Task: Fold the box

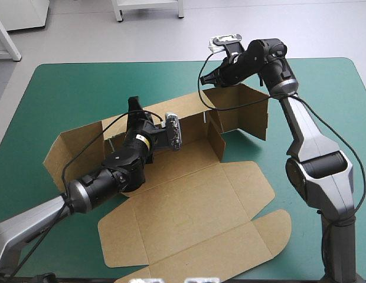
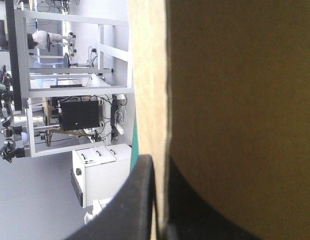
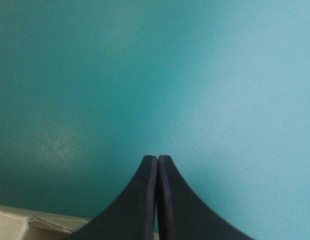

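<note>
Apparently left fingers [image 2: 129,202] pinch the box [image 2: 235,100] — one hidden behind its wall; right fingers [image 3: 140,202] pressed together

A lab workspace: a metal frame rack [image 2: 101,50], a white cabinet [image 2: 102,172], a teal-green table [image 1: 65,88].

Lit evenly from overhead: soft shadows beside box [image 1: 195,200] on teal-green cover [image 1: 82,88], deep shade on it at left gripper [image 2: 159,170], pale glare ahead of right gripper [image 3: 157,159].
</note>
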You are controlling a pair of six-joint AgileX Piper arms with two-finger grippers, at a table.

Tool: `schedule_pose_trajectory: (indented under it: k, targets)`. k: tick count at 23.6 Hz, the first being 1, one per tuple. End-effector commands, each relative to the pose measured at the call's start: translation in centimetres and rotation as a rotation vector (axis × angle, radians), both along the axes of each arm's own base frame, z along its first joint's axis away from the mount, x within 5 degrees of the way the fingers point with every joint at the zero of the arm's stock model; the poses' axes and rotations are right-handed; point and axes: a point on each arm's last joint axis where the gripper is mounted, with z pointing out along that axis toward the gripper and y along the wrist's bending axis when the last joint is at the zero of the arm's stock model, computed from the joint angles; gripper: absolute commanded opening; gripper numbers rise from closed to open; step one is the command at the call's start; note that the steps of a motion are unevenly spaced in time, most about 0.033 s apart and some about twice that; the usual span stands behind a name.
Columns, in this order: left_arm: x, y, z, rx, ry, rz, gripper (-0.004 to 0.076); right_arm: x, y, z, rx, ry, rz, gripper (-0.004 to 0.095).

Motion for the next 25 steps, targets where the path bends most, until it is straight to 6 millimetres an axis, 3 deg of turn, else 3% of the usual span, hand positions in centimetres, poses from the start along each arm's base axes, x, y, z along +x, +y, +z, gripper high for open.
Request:
schedule_pose_trajectory:
  k: [1, 4, 9, 14, 20, 25]
  targets:
    - [-0.5, 0.6, 0.9, -0.044, 0.000, 0.045, -0.0008, -1.9, -0.8, 4.3, 0.045, -0.087, -0.006, -0.0017]
    - [-0.5, 0.5, 0.9, -0.049, -0.005, 0.034, -0.0008, -2.6, -1.2, 4.8, 0.021, -0.055, -0.015, -0.0017]
    - [-0.5, 0.4, 1.0, -0.053, -0.009, 0.029, -0.0008, -4.4, -2.1, 7.4, 0.010, -0.115, -0.033, -0.0017]
    - [-0.5, 0.4, 1.0, -0.068, -0.009, 0.032, -0.0008, -3.5, -4.2, 5.3, -0.017, -0.037, -0.074, -0.0017]
    - [-0.5, 0.3, 1.0, -0.083, -0.008, 0.038, -0.0008, -6.7, -4.2, 9.7, 0.131, -0.106, -0.005, -0.0017]
    - [-0.5, 0.3, 1.0, -0.090, -0.006, 0.039, -0.0008, -7.2, -3.9, 10.9, 0.171, -0.160, 0.015, -0.0017]
